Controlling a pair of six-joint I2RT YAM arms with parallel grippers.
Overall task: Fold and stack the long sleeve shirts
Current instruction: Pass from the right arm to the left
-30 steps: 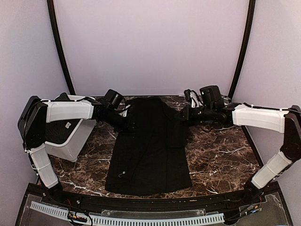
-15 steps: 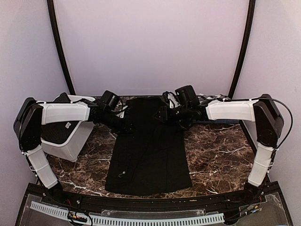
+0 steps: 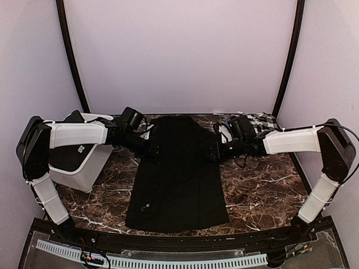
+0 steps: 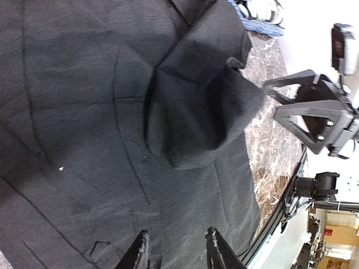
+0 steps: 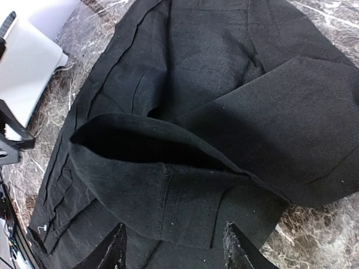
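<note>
Black shirt (image 3: pixel 178 174) is lying flat; left gripper (image 4: pixel 176 255) and right gripper (image 5: pixel 178 249) are sitting at its side edges, fingers spread

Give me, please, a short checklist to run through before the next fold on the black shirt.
1. The black shirt lies wholly on the table: ok.
2. The right claw is open and holds nothing: ok.
3. The left claw has a grip on the shirt's edge: cannot tell.
4. The folded-in flap lies flat: not ok, it gapes in a loop.
5. The white bin stands apart from the shirt: ok.
</note>
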